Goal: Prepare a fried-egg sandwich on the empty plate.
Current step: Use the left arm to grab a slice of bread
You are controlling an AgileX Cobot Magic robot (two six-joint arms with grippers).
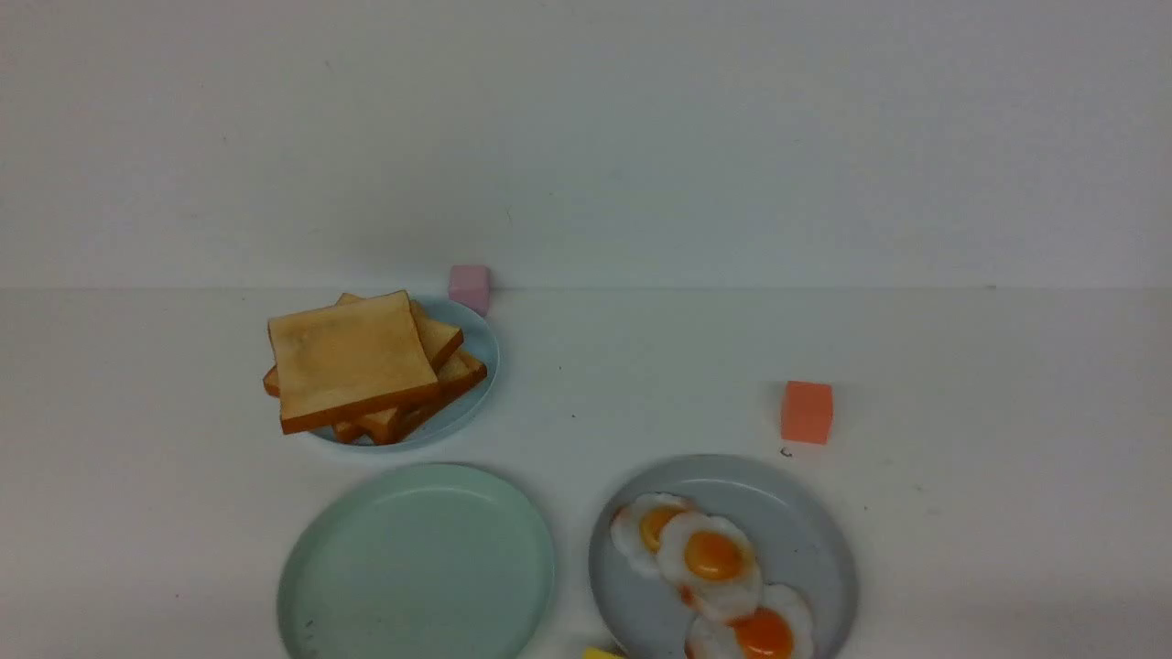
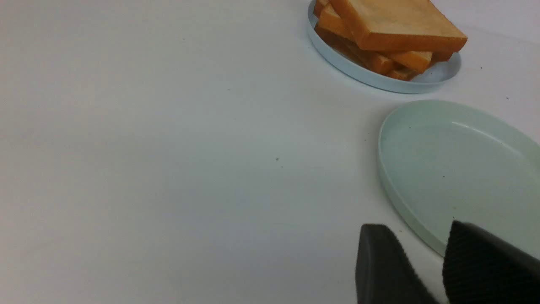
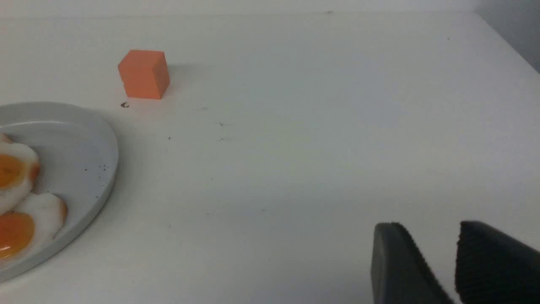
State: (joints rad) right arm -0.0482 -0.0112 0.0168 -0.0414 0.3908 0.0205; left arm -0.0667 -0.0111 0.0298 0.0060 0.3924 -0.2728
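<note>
A: We have the mint-green plate (image 1: 417, 563) bare, at the near side of the table (image 1: 961, 366), left of centre. It's round, so no long axis.
B: The toast stack (image 1: 352, 361) is behind it on the light-blue plate (image 1: 483, 366), top slice square and skewed to the table edge. The fried eggs (image 1: 714, 558) are on the grey plate (image 1: 806, 522) just right, in a row running far-left to near-right.
A: The left fingers (image 2: 379, 261) are near the mint-green plate's rim, the right fingers (image 3: 396, 261) over bare table. We see both pairs parted, gripping nothing.

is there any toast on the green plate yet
No, the mint-green plate is bare, and the toast slices all sit stacked on the light-blue plate behind it.
</note>
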